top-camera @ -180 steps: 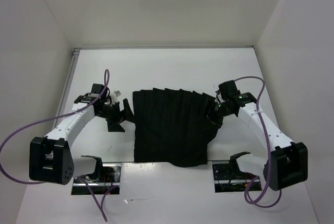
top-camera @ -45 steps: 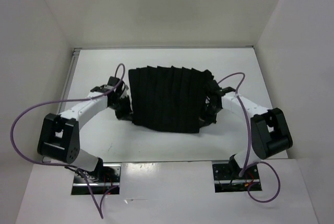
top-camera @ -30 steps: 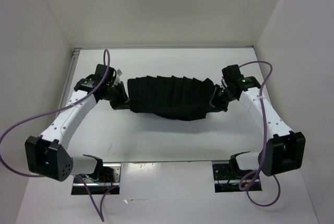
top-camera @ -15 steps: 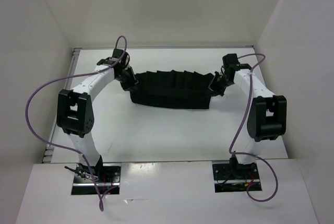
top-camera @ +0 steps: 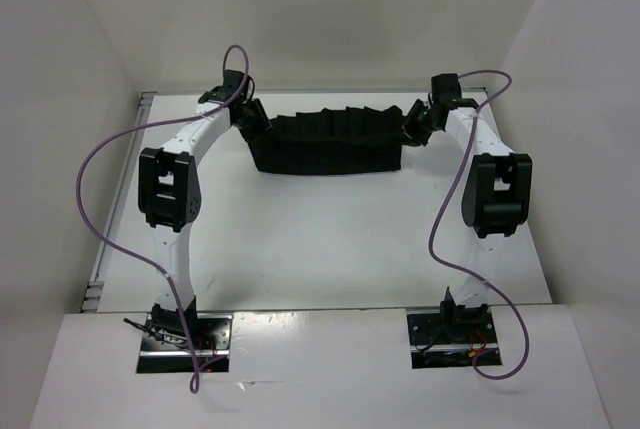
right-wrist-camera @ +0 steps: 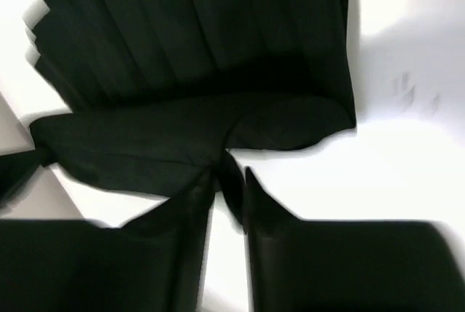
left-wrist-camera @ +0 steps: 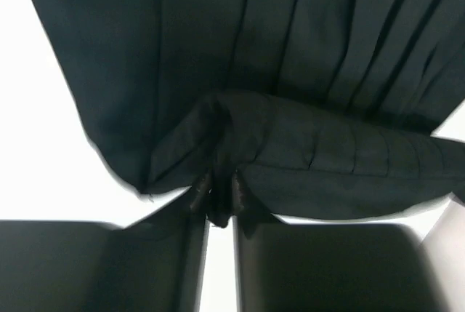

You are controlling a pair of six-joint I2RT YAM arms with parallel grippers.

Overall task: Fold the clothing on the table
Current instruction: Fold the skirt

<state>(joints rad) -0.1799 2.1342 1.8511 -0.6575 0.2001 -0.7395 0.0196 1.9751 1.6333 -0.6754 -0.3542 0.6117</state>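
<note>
The clothing (top-camera: 325, 141) shows as a wide black band at the far side, close to the back wall (top-camera: 320, 19), with its long side running left to right and its pleats showing as short ridges along the top edge. Both arms reach far forward, one to each end of the band. The left gripper (left-wrist-camera: 218, 203) is at the band's left end. In its wrist view the two fingers (left-wrist-camera: 163, 261) stand only a narrow slit apart, and a small bunched tuft of the fabric sits between their tips, the cloth gathering toward that point. The tuft is pinched, not merely lying there. The right gripper (right-wrist-camera: 229, 188) is at the band's right end. Its fingers (right-wrist-camera: 174, 254) are likewise a little apart, with a thin strip of fabric in the gap, and again there is a grip. In both wrist views the near edge of the cloth hangs between the grippers, held up above the white surface. Purple cables (top-camera: 95, 199) loop out from each arm.
</note>
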